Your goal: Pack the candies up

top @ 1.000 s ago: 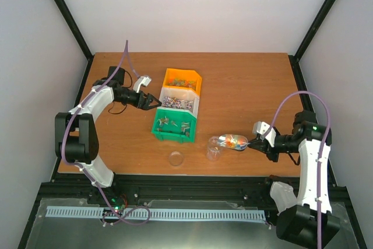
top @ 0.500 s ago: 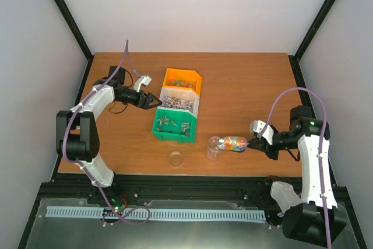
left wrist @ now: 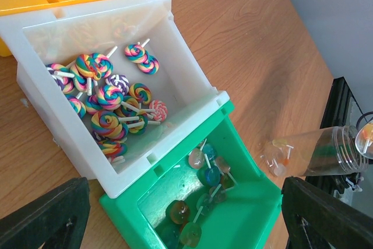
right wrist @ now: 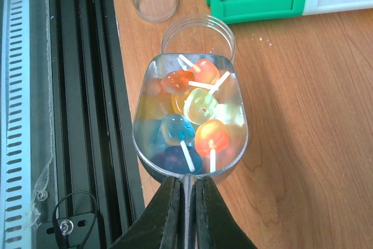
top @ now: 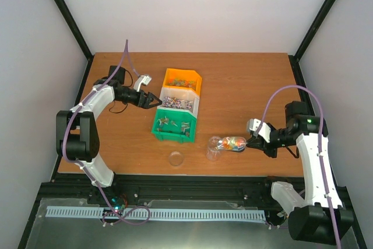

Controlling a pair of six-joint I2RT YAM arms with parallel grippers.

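Observation:
My right gripper [right wrist: 186,193] is shut on the handle of a silver metal scoop [right wrist: 144,138], seen small in the top view as the scoop [top: 235,142]. Several candies [right wrist: 201,106], small coloured lollipops on white sticks, lie in it. Its front lip sits over the mouth of a clear jar [right wrist: 198,32] standing on the table. My left gripper [left wrist: 180,205] hangs open at the left edge of the white bin, with nothing between its fingers. More candies [left wrist: 210,173] lie in the green bin, and swirl lollipops [left wrist: 111,94] in the white bin [left wrist: 35,86].
An orange bin [top: 182,81], the white bin [top: 179,102] and the green bin [top: 173,125] stand in a row at the table's middle. The jar's clear lid [top: 175,158] lies flat left of the jar [top: 214,148]. A black rail [right wrist: 70,86] runs along the near table edge.
The right arm's elbow has swung to the right, nudging the scoop slightly towards the jar. The left arm has stayed where it was.

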